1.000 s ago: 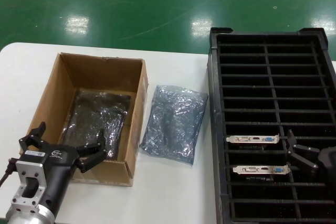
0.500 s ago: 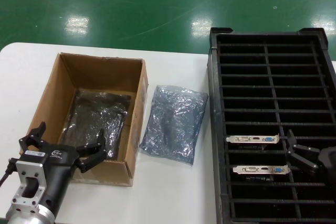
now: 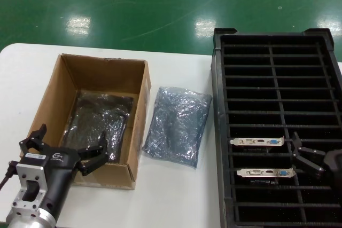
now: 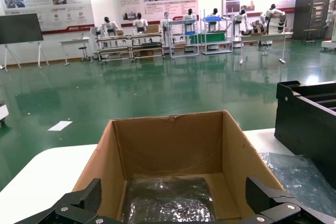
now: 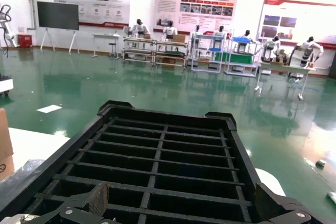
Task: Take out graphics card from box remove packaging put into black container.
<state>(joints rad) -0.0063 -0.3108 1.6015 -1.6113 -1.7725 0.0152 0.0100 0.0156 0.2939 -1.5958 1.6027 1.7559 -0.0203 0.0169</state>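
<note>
The brown box (image 3: 52, 88) lies open on the white table at the left. A dark glossy packaging bag (image 3: 100, 121) lies flat on its floor, and what it holds is hidden. My left gripper (image 3: 68, 143) hovers open at the box's near end, its fingers (image 4: 88, 198) spread wider than the bag (image 4: 168, 200). At the right stands the black container (image 3: 219, 110). Two graphics cards (image 3: 257, 142) (image 3: 265, 173) stand in its near slots, silver brackets up. My right gripper (image 3: 303, 153) is open and empty above those slots, beside the cards.
A paler blue-grey plastic bag (image 3: 179, 124) lies on the table between the box and the container, also in the left wrist view (image 4: 300, 174). Most container slots (image 5: 173, 156) are empty. Green floor lies beyond the table's far edge.
</note>
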